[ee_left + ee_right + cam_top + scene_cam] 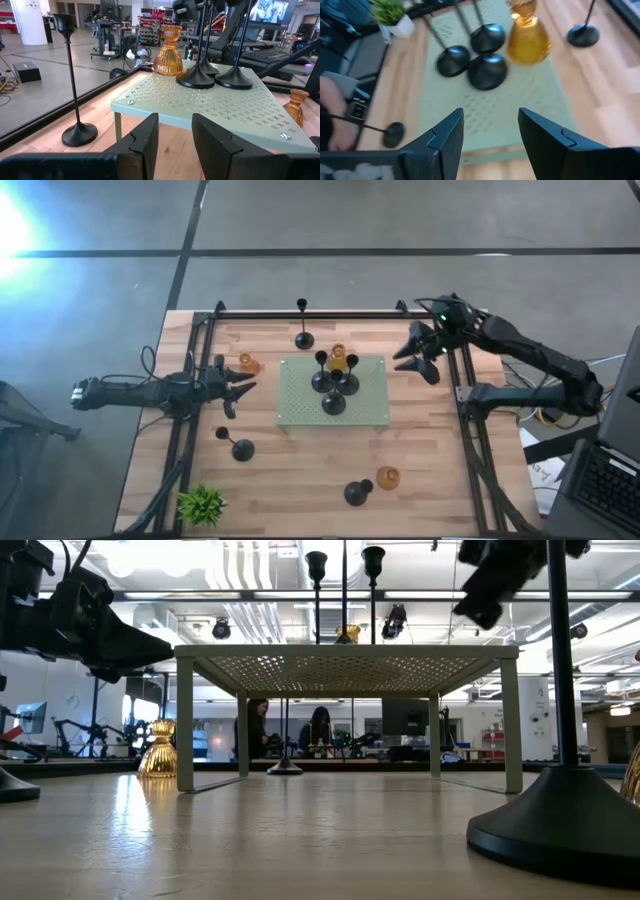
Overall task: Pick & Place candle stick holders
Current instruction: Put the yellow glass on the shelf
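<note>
Black stemmed candle stick holders [334,385] crowd the pale green mat [370,405] mid-bench with one amber holder [338,358]; others wait scattered on the wood. Right pincer [412,356] hangs beside the mat's far-right corner, spread, nothing in it. Left pincer [245,383] idles left of the mat, parted, empty. Danger: any swing in could clip those stems and topple the cluster.

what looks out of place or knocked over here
One black holder on the wood near the left front stands upright on its base. Every other holder stands upright: three black ones and an amber one on the green stand. Nothing looks spilled or broken.
</note>
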Robot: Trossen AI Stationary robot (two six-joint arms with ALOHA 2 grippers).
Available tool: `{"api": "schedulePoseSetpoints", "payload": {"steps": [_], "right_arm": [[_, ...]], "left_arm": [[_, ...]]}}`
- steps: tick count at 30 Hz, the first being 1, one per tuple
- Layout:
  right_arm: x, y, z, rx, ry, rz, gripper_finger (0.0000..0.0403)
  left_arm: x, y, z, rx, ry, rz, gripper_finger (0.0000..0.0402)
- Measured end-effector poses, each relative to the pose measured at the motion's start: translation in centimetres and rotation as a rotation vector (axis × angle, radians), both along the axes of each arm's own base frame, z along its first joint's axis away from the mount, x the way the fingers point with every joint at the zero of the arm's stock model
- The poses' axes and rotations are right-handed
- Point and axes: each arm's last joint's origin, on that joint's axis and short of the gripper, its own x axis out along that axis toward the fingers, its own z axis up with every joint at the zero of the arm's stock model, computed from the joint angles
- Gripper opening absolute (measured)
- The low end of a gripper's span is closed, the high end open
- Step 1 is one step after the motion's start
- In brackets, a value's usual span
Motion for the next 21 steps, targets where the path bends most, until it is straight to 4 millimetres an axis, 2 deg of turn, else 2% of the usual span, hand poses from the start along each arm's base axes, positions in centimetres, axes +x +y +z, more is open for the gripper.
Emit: {"api": "schedulePoseSetpoints", "payload": {"steps": [9,17,21], "right_arm": [[-3.7,4.9,-1.2,0.061,-0.037,-0.126,0.0155],[-3.0,8.7,-4.7,0.149,-0.061,-0.046,0.0138],[-2.8,10.8,-5.5,0.145,-0.032,-0.030,0.0125]], "left_arm": [[0.0,0.0,0.0,0.000,0.000,0.000,0.0122],[0.0,0.0,0.0,0.000,0.000,0.000,0.0122],[0.0,0.0,0.0,0.000,0.000,0.000,0.0122]]}}
